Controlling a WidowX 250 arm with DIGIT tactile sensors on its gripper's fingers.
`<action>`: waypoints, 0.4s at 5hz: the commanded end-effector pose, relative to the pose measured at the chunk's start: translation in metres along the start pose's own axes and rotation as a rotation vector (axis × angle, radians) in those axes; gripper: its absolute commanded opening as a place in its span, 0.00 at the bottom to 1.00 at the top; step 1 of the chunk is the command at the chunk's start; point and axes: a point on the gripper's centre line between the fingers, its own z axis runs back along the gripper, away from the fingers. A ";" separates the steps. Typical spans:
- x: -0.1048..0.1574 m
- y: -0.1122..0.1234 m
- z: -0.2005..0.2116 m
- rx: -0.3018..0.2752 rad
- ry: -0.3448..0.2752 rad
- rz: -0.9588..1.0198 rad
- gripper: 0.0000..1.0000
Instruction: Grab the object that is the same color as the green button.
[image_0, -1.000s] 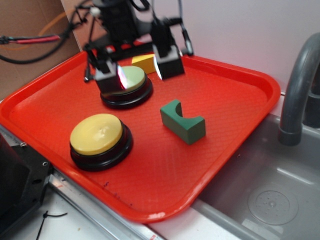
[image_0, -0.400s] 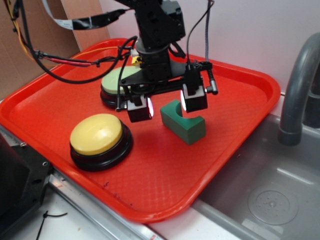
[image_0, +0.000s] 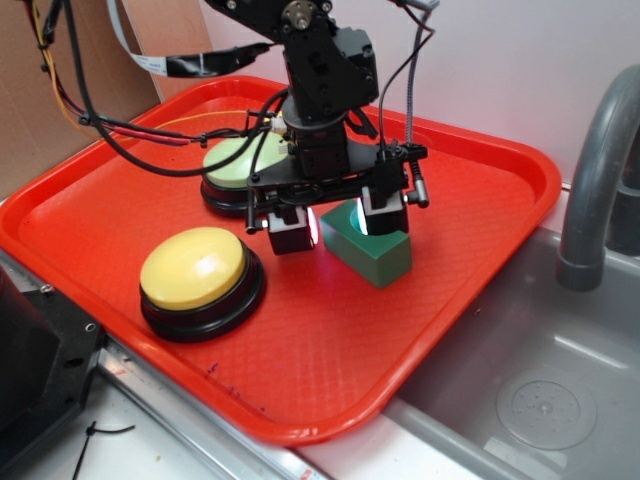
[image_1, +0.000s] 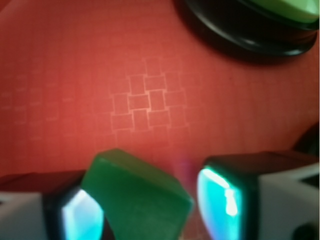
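The dark green bridge-shaped block (image_0: 366, 250) sits on the red tray (image_0: 500, 170), right of centre. My gripper (image_0: 338, 222) is lowered over it, open, with one finger on each side of the block's far left end. In the wrist view the block (image_1: 137, 197) lies between the glowing pads, close to the left pad (image_1: 82, 220), with a gap before the right pad (image_1: 217, 202). The pale green button (image_0: 232, 160) on its black base stands behind the gripper, partly hidden by the arm; its edge shows at the top right of the wrist view (image_1: 285, 10).
A yellow-domed button (image_0: 195, 268) on a black base stands at the tray's front left. A grey sink (image_0: 540, 390) and a grey faucet (image_0: 595, 150) are right of the tray. Cables hang at the back left. The yellow wedge is hidden behind the arm.
My gripper has moved mostly down and a little sideways, so its fingers now straddle the green block.
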 end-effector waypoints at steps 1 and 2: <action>0.011 -0.006 0.008 -0.038 -0.008 -0.018 0.00; 0.019 -0.001 0.031 -0.079 0.007 -0.126 0.00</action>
